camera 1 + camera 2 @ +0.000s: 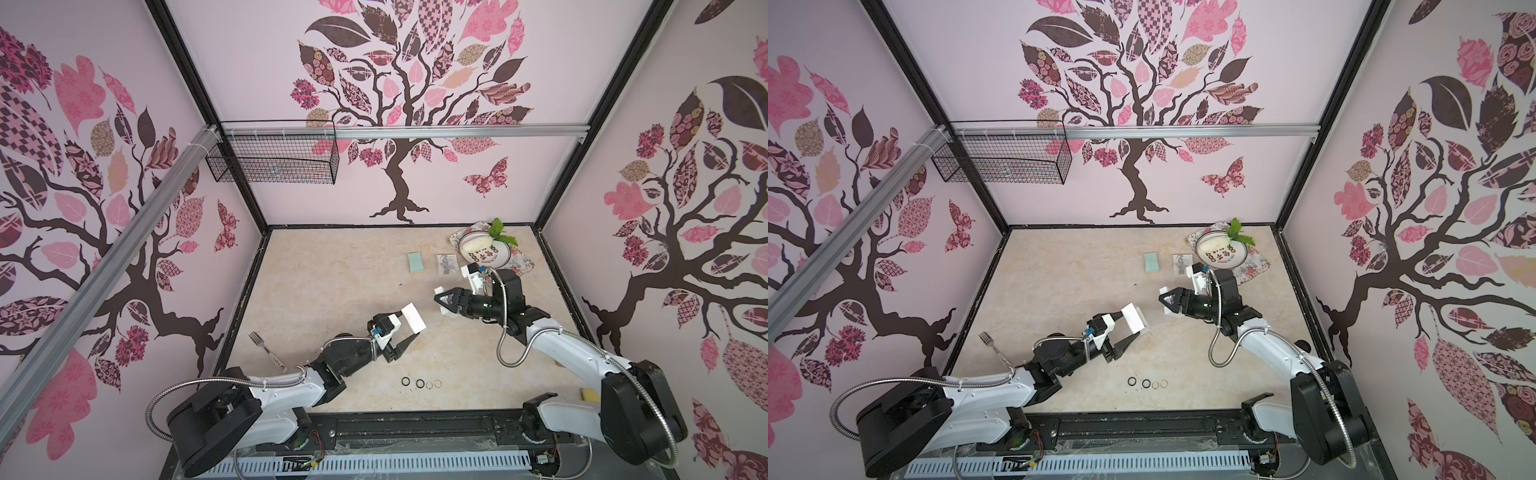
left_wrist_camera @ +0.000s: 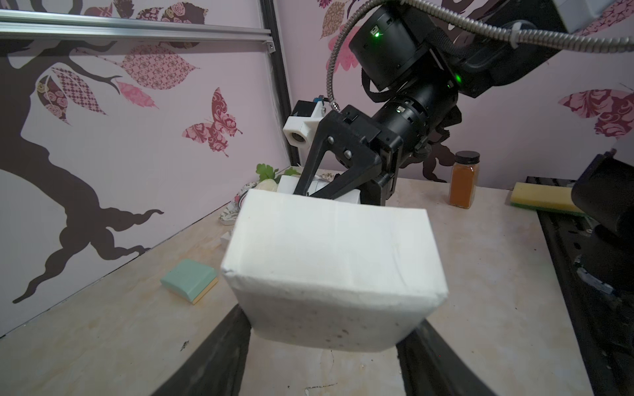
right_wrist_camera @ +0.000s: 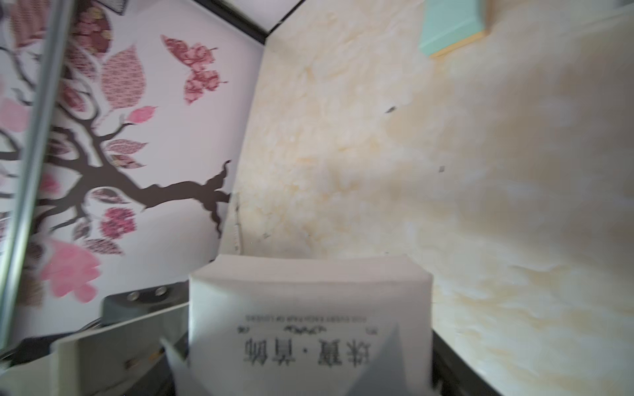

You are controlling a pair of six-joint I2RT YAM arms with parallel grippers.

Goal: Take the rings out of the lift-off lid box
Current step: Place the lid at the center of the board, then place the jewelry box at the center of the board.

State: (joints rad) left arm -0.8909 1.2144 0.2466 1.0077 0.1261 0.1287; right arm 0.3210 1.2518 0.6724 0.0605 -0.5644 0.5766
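Left hand (image 1: 409, 326) clamps the white box (image 1: 415, 316), right hand (image 1: 440, 301) clamps its lid (image 3: 308, 308); four rings (image 1: 420, 383) lie lower centre.

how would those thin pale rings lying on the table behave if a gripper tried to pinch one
The pale rings lie flat and look wire-thin, so fingertips would likely slide over them. Probably light, they may skate across the smooth table when nudged. Stood on edge, one could roll.
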